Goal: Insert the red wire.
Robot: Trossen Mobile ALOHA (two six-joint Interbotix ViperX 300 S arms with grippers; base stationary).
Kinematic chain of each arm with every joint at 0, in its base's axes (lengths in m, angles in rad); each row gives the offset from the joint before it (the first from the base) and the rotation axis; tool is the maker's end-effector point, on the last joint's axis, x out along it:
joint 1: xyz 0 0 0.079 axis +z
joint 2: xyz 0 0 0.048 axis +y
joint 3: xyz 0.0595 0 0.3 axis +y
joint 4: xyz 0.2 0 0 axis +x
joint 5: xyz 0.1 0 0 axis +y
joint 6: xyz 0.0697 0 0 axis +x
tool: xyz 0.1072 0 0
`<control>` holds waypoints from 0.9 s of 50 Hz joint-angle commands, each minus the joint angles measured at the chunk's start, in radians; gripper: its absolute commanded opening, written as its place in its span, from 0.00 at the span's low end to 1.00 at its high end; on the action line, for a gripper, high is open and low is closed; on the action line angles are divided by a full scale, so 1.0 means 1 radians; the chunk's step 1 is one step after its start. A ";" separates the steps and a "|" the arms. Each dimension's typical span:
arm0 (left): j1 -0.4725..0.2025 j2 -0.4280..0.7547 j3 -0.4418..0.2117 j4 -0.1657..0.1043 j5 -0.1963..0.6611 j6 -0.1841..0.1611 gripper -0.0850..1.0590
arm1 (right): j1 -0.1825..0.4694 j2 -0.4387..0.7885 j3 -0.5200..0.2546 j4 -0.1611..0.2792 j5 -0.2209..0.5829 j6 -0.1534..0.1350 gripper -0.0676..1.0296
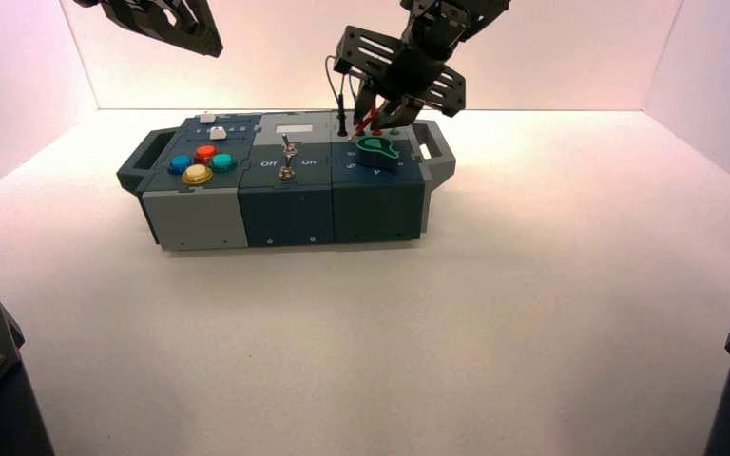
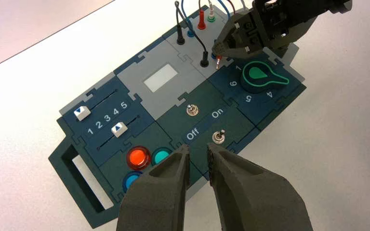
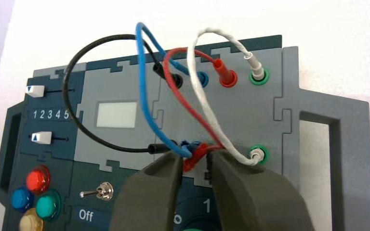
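Observation:
The red wire (image 3: 173,89) loops above the grey socket panel at the box's far right. One red plug (image 3: 228,77) sits in the far row of sockets. Its other plug (image 3: 194,158) lies tilted over the near row, between the fingers of my right gripper (image 3: 196,161). The plug rests against one finger, and a gap shows at the other. From above, the right gripper (image 1: 378,119) hangs just behind the green knob (image 1: 376,148). My left gripper (image 1: 166,24) is raised at the far left, with its fingers (image 2: 173,163) slightly apart and holding nothing.
Black (image 3: 72,86), blue (image 3: 142,91) and white (image 3: 200,91) leads arch over the same panel, crowding the red plug. The box (image 1: 285,204) also carries coloured buttons (image 1: 205,152), two sliders (image 2: 119,129) and toggle switches (image 1: 287,157). White table lies all around.

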 commanded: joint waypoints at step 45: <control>-0.005 -0.003 -0.011 0.002 -0.008 0.005 0.27 | -0.006 -0.155 0.061 -0.051 0.052 -0.048 0.04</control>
